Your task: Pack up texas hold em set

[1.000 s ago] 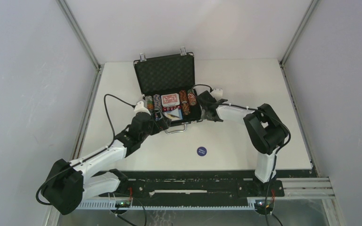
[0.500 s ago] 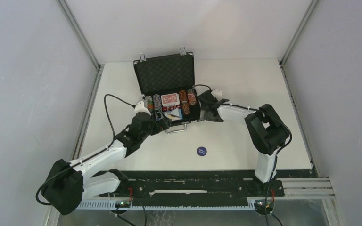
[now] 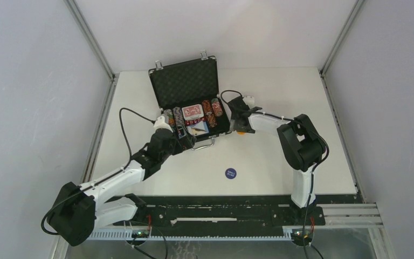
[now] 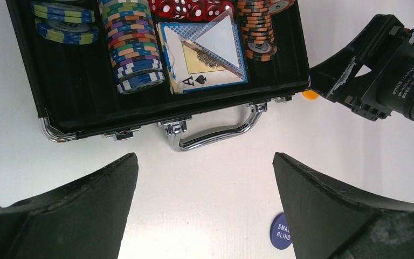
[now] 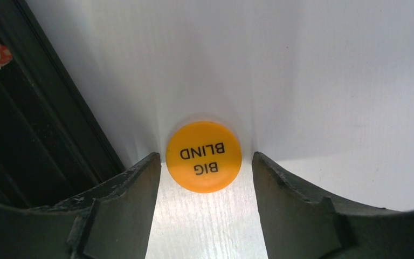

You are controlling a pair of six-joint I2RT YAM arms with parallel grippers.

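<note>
The black briefcase (image 3: pixel 186 83) of the texas hold em set lies open. Its tray (image 4: pixel 156 116) holds striped poker chips (image 4: pixel 132 46), a blue card deck (image 4: pixel 205 54) and red dice (image 4: pixel 186 8); the top view also shows a red deck (image 3: pixel 193 111). My left gripper (image 4: pixel 205 157) (image 3: pixel 186 139) hovers open just in front of the chrome handle (image 4: pixel 215 128), holding nothing. My right gripper (image 5: pixel 205 156) (image 3: pixel 240 128) is open and low at the case's right side (image 5: pixel 43 108). An orange "BIG BLIND" disc (image 5: pixel 204 156) lies flat on the table between its fingertips.
A blue "SMALL BLIND" disc (image 3: pixel 230 173) (image 4: pixel 280 231) lies on the white table in front of the case, beside my left gripper's right finger. The raised lid stands behind the tray. Grey walls enclose the table on three sides.
The briefcase has slid and turned a little to the left and back. My right gripper now straddles the orange disc, which shows beside the case. The left arm has barely moved.
</note>
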